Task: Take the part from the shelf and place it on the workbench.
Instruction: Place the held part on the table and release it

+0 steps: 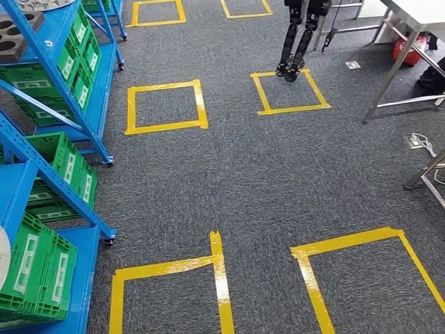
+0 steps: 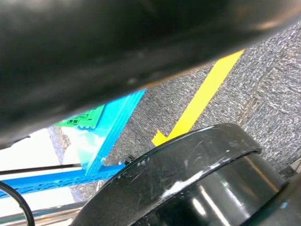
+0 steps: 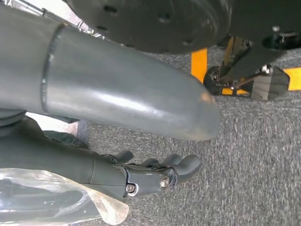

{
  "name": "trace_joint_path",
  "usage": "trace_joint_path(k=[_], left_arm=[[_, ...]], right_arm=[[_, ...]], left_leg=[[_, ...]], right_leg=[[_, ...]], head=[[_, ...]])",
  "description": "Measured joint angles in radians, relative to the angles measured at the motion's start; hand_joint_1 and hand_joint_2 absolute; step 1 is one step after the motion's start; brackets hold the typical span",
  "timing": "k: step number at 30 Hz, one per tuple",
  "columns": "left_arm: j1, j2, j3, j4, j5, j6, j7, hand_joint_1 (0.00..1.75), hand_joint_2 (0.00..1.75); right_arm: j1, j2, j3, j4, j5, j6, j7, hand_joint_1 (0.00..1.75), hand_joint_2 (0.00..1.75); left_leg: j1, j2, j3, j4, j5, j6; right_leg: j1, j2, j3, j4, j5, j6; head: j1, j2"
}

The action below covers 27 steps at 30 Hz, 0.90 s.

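**Q:** Left robot hand?

**A:** You cannot tell its state. The left wrist camera gives you a blue frame, a bit of green crate and a strip of yellow tape on carpet.

**Q:** Far left, head view?

**A:** Blue shelf, wheeled, with green crates on its lower levels. On the top level there is a grey tray with round recesses. You cannot pick out the part for certain from here.

**Q:** Middle?

**A:** Grey carpet marked with yellow tape squares. Another robot's legs stand at the edge of one square, farther off.

**Q:** Right?

**A:** The table, pale top on metal legs, stands well apart from the shelf. There is a red object under it.

**Q:** Right robot hand?

**A:** The right robot hand hangs above the carpet with its fingers nearly straight. Nothing is between them and the thumb.
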Motion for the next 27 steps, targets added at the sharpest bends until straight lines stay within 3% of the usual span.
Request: trace_joint_path(k=[9, 27], left_arm=[[-0.001, 0.0, 0.014, 0.0, 0.024, 0.0, -0.033, 0.0, 0.0], [-0.001, 0.0, 0.031, 0.0, 0.033, 0.013, -0.031, 0.0, 0.0]], right_arm=[[0.0, 0.0, 0.0, 0.0, -0.002, 0.001, -0.001, 0.0, 0.0], [0.0, 0.0, 0.0, 0.0, -0.002, 0.004, -0.001, 0.0, 0.0]], left_leg=[[-0.004, 0.0, 0.0, 0.001, 0.001, 0.008], [-0.001, 0.0, 0.0, 0.001, 0.002, 0.009]], right_leg=[[-0.004, 0.001, 0.001, -0.006, 0.006, 0.012], [-0.003, 0.001, 0.0, -0.003, 0.006, 0.013]], head=[[0.0, 0.0], [-0.001, 0.0]])
